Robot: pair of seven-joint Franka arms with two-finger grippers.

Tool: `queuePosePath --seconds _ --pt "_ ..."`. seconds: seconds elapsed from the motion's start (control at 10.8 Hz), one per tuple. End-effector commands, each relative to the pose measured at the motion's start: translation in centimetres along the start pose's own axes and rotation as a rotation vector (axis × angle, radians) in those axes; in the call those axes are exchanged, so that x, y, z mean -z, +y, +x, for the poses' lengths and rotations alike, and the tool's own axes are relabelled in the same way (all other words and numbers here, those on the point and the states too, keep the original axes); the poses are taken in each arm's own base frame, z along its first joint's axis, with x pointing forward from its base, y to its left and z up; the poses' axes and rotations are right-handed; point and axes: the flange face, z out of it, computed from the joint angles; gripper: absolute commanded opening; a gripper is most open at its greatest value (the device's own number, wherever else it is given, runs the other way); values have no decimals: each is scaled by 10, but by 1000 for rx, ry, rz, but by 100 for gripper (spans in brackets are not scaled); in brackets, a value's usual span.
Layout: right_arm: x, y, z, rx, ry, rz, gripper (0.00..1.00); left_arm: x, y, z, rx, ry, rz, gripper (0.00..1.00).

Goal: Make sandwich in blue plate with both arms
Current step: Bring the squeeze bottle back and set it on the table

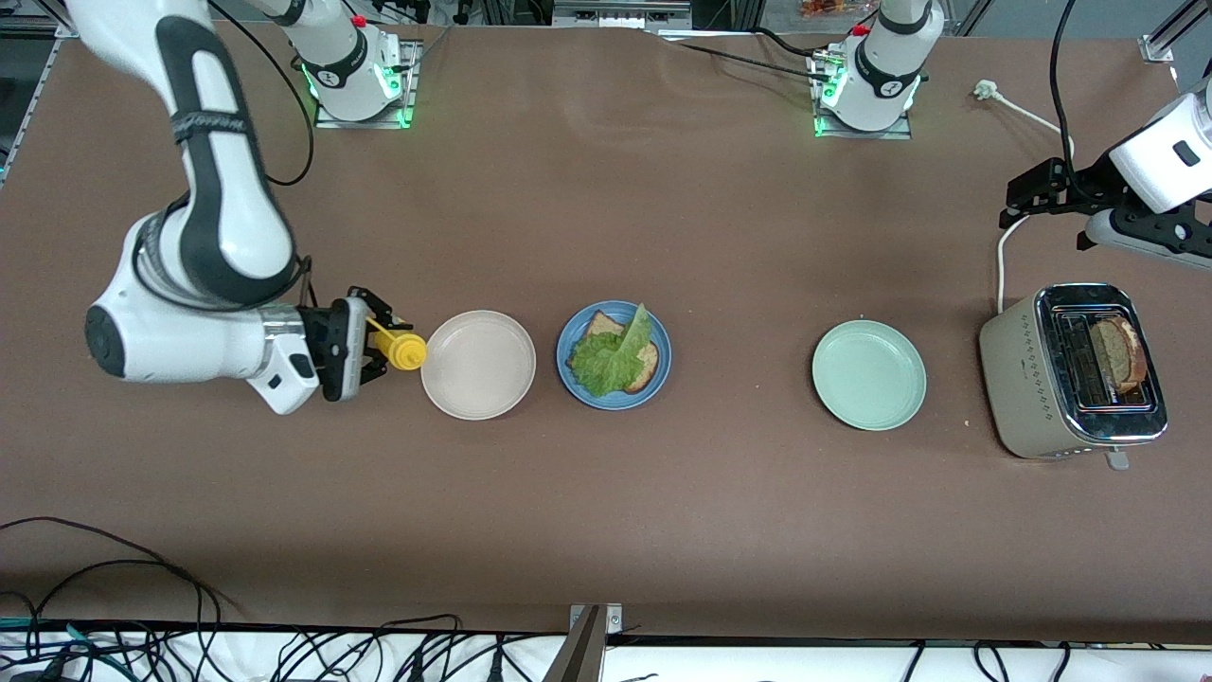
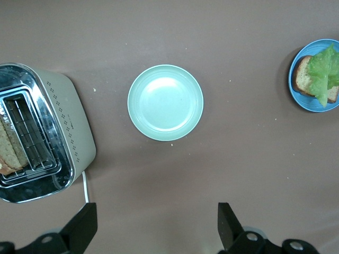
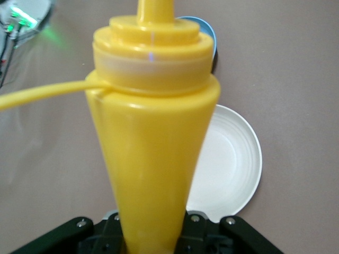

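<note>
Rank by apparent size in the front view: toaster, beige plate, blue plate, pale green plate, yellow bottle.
1. Toaster, largest.
2. Beige plate, blue plate and pale green plate: look alike, no ranking.
3. Yellow bottle, smallest; mostly hidden in the right hand, held tipped over the table, so unsure.

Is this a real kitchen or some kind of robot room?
Probably a robot lab, not a kitchen. Two white arms are bolted to a bare brown table, loose cables trail along its edge, and the toaster and blue plate sit there like practice props.
</note>
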Motion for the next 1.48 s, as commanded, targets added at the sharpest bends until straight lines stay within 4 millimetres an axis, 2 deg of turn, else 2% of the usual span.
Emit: queuePosePath --seconds 0.0,0.18,0.37,0.74,0.92,1.02,1.11,1.2,1.29,1.39 --pt "-27 40 -70 149 149 82 0 6 -1 0 8 -4 5 100" --pt "-48 63 -115 224 213 100 0 5 -1 0 8 -5 5 100" --pt "-75 79 -147 304 290 97 0 4 -2 0 6 -7 6 100" --pt "-132 99 -188 416 448 70 0 4 -3 0 9 -7 6 100" --pt "-138 100 -196 423 453 70 0 3 -3 0 8 -8 6 100" --pt "-138 100 -197 422 451 70 15 1 -2 0 8 -20 3 100" --pt "-137 101 -198 417 450 70 70 1 -1 -1 7 -31 1 100" --pt "-136 101 -198 412 446 70 100 1 -1 -2 8 -31 0 100" --pt "-129 102 -199 413 432 66 100 1 -1 -2 8 -31 0 100" --pt "-113 105 -208 419 393 54 100 1 -1 -2 8 -31 0 100"
